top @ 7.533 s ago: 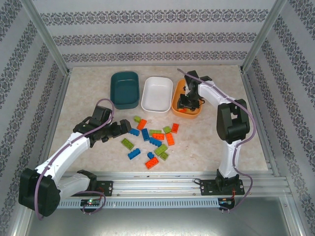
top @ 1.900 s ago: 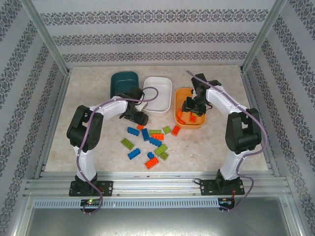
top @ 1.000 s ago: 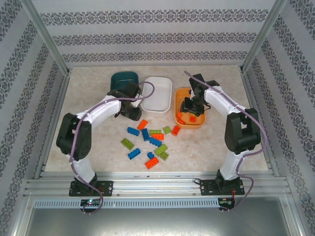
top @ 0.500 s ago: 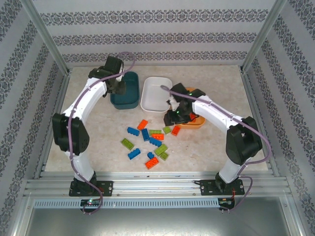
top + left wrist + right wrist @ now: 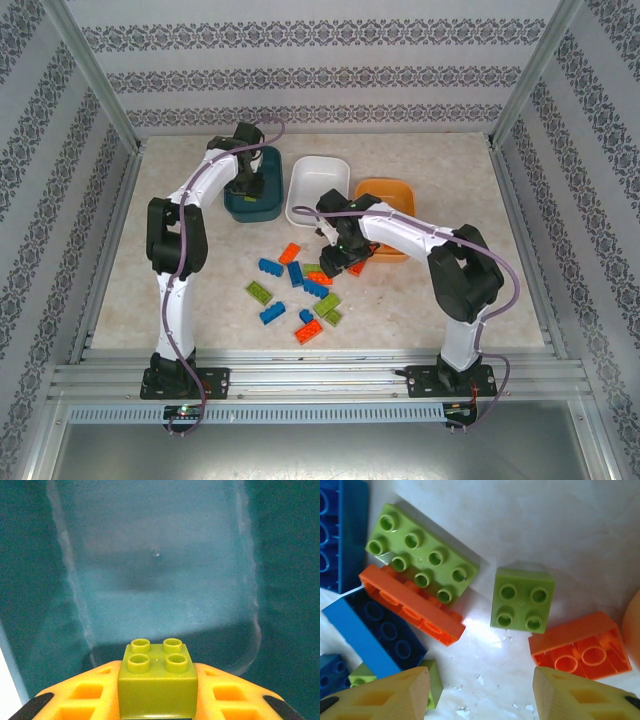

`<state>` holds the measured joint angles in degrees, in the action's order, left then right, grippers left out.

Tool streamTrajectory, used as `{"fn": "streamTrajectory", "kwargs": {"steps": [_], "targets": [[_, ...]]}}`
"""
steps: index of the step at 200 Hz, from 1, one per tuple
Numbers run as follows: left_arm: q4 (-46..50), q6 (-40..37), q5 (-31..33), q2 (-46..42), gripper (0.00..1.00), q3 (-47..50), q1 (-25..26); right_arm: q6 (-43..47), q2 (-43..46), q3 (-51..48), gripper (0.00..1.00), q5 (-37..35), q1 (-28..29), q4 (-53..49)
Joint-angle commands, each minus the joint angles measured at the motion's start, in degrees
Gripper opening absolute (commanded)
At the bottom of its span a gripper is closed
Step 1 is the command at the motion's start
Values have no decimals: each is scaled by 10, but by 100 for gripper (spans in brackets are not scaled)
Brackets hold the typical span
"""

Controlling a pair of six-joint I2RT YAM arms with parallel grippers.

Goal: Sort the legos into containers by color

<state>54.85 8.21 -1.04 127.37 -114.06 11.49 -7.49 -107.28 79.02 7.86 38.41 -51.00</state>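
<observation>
A lime green square lego (image 5: 157, 682) is pinched between the shut fingers of my left gripper (image 5: 157, 700), studs up, just above the floor of the dark teal container (image 5: 160, 580). From above, that gripper (image 5: 247, 186) hangs over the teal container (image 5: 266, 207). My right gripper (image 5: 480, 695) is open above a gap among the loose legos, with nothing between its fingers. Ahead of it lie a green square lego (image 5: 522, 600), an upturned orange lego (image 5: 580, 645), a long green lego (image 5: 420, 555) and a long orange lego (image 5: 410, 605). In the top view it (image 5: 340, 258) sits at the pile's right edge.
The white container (image 5: 320, 192) stands between the teal one and the orange container (image 5: 388, 192), which my right arm partly covers. Loose legos are scattered mid-table: orange (image 5: 290, 253), blue (image 5: 270, 267), green (image 5: 258, 292), blue (image 5: 272, 313), orange (image 5: 308, 332). Patterned walls close in three sides.
My left arm carried the green lego from the pile up over the teal container. My right arm left the orange container, came down to the pile, and its jaws have widened.
</observation>
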Motion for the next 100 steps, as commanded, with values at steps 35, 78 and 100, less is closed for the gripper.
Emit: {"fn": "streamTrajectory", "kwargs": {"steps": [35, 78, 100], "targets": [[9, -19, -52, 15, 30, 6, 17, 4, -33, 25, 59, -25, -3, -3], [-19, -32, -46, -40, 30, 123, 58, 12, -54, 41, 59, -29, -13, -6], [-44, -17, -49, -67, 30, 173, 61, 7, -64, 46, 59, -30, -19, -4]]}}
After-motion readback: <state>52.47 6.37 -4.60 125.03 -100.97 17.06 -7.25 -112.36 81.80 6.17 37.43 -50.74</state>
